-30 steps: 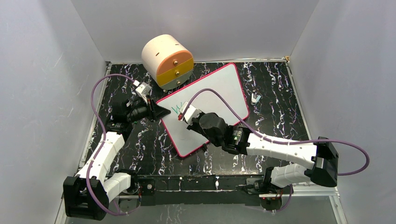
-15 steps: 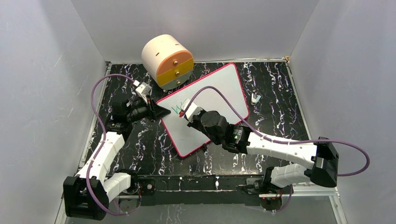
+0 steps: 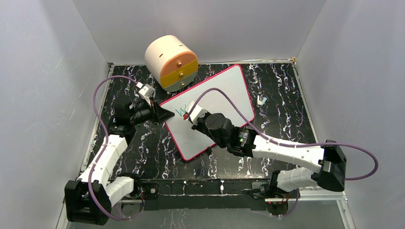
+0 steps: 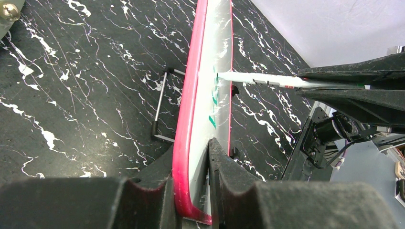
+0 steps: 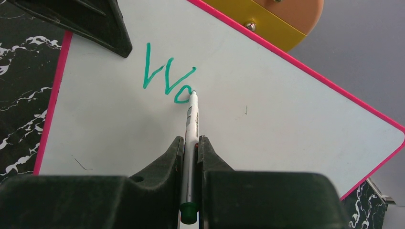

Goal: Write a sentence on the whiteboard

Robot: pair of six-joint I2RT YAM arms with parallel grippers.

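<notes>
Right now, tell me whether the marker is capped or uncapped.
Uncapped. The marker shows a bare tip touching the whiteboard at the green letters, pinched in the right end effector.

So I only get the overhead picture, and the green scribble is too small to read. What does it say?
Observer: On the right wrist camera, the green writing reads "W" with a small round letter beside it.
Operator: Is the pen touching?
Observer: Yes, the pen has its tip on the whiteboard at that round letter, with the right gripper shut on it.
Operator: And the left arm?
Observer: The left wrist camera shows the left gripper clamped over the board's pink rim, one finger on each face.
</notes>
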